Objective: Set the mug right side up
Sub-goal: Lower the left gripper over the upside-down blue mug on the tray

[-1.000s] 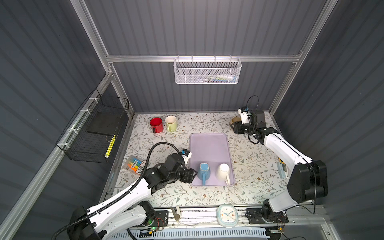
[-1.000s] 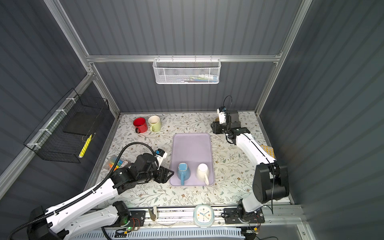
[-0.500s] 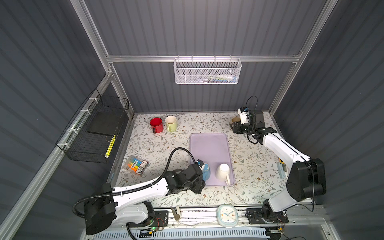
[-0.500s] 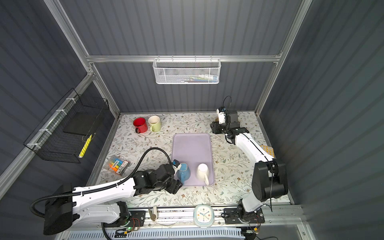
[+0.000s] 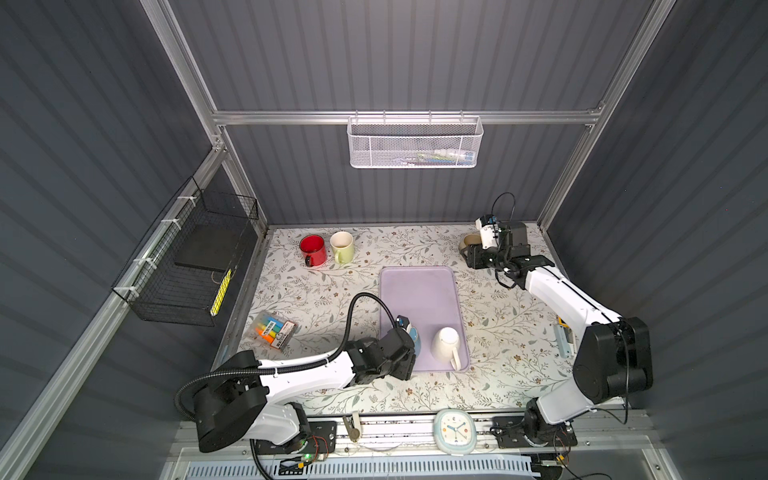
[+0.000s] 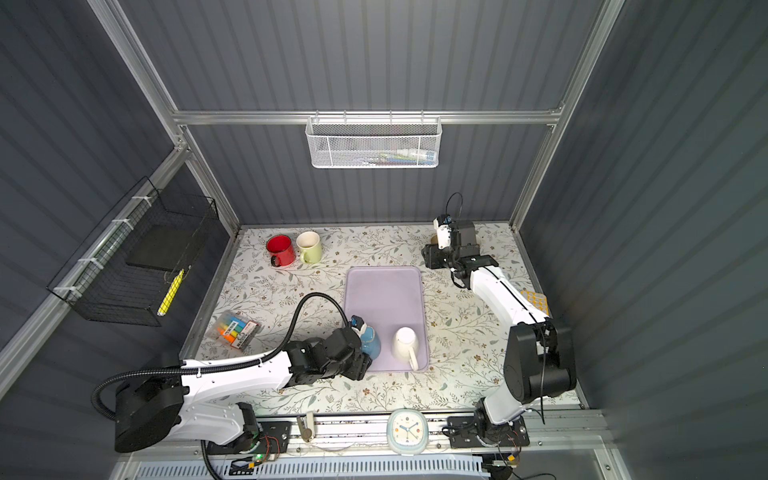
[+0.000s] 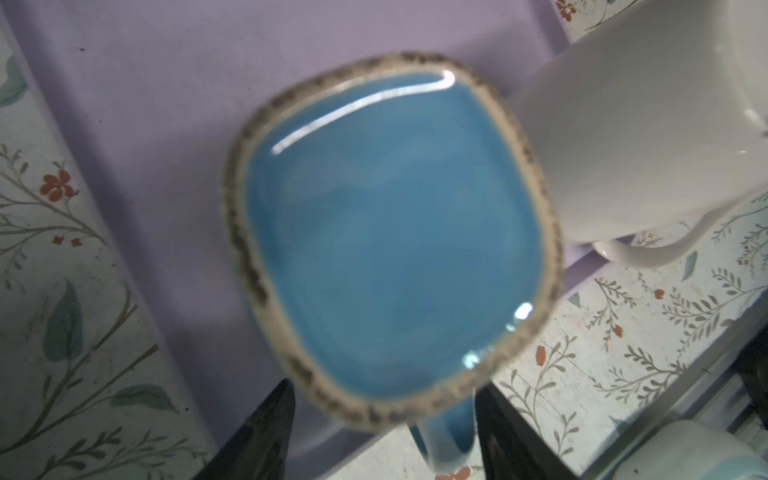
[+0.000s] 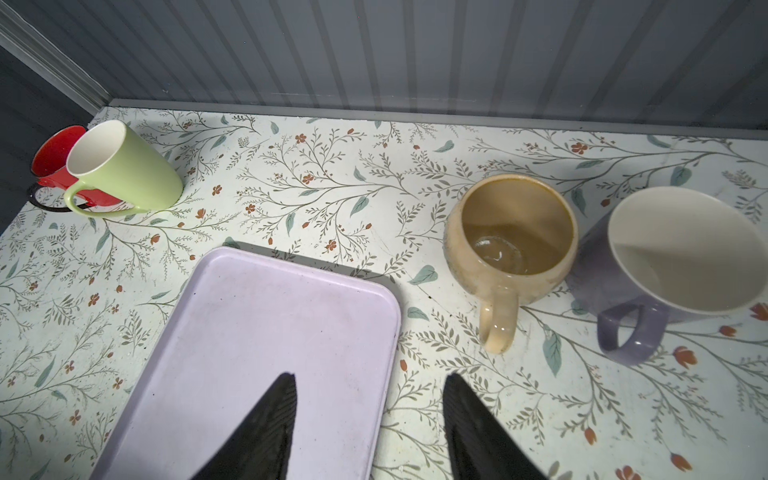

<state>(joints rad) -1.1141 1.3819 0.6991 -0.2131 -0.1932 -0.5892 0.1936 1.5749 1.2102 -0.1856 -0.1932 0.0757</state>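
Observation:
A blue mug (image 5: 414, 337) (image 6: 371, 340) stands upside down at the near left corner of the lilac tray (image 5: 417, 291) (image 6: 384, 291). In the left wrist view its glazed base (image 7: 390, 232) fills the middle, blurred, and its handle (image 7: 446, 436) hangs between the fingers. My left gripper (image 7: 384, 386) (image 6: 360, 362) is open around that handle; one finger is close beside it, the other well clear. My right gripper (image 8: 370, 380) (image 5: 473, 259) hangs open and empty over the tray's far right corner (image 8: 374, 299).
A white mug (image 5: 445, 343) (image 7: 644, 124) stands upside down on the tray beside the blue one. Upright red (image 5: 312, 247) and green (image 5: 343, 245) mugs stand far left. A beige mug (image 8: 511, 232) and a purple mug (image 8: 673, 257) stand far right. A highlighter pack (image 5: 274, 328) lies left.
My left arm has dropped low and swung in from the left to the blue mug, its fingers now around the handle and slightly narrower. The right arm has not moved.

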